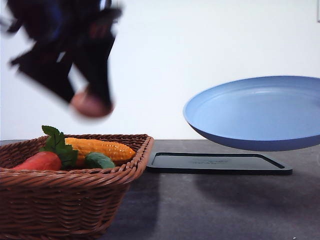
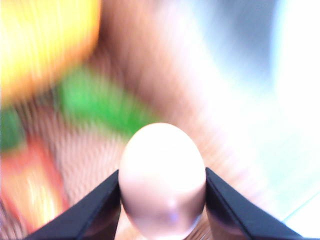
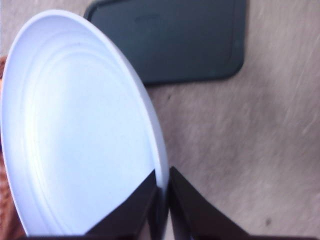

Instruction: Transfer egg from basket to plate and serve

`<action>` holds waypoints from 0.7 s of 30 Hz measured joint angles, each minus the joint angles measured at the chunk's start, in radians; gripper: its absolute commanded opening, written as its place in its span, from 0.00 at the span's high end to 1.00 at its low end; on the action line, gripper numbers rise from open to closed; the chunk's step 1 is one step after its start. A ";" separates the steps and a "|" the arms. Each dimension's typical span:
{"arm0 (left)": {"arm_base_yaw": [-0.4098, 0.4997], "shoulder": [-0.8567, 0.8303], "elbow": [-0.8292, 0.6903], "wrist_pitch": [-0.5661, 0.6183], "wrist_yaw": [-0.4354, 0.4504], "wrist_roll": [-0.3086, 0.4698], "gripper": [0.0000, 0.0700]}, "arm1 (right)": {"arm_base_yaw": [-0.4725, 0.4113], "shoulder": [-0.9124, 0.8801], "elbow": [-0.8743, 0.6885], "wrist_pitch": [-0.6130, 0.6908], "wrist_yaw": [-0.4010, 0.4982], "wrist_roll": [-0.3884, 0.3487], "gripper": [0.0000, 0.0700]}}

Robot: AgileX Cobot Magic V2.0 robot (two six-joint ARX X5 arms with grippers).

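My left gripper (image 1: 92,102) hangs high above the wicker basket (image 1: 65,187), blurred by motion, shut on the pinkish egg (image 1: 90,105). In the left wrist view the egg (image 2: 162,180) sits pinched between the two black fingers (image 2: 95,210). The blue plate (image 1: 260,112) floats above the table at the right, tilted slightly. My right gripper (image 3: 164,200) is shut on the rim of the plate (image 3: 80,130), which it holds over the table.
The basket holds a red carrot-like vegetable (image 1: 40,161) with green leaves, a yellow corn cob (image 1: 100,148) and a dark green vegetable (image 1: 99,160). A flat black tray (image 1: 217,163) lies on the grey table under the plate.
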 measured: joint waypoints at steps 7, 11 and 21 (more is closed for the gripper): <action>-0.117 0.003 0.086 0.131 0.027 0.032 0.79 | 0.040 0.048 0.000 -0.018 -0.144 0.009 1.00; -0.194 0.039 0.085 0.148 0.031 0.047 0.79 | 0.078 0.063 0.000 -0.037 -0.152 0.010 1.00; -0.299 0.198 0.085 0.148 0.032 0.069 0.79 | 0.117 0.065 0.000 -0.057 -0.155 0.009 1.00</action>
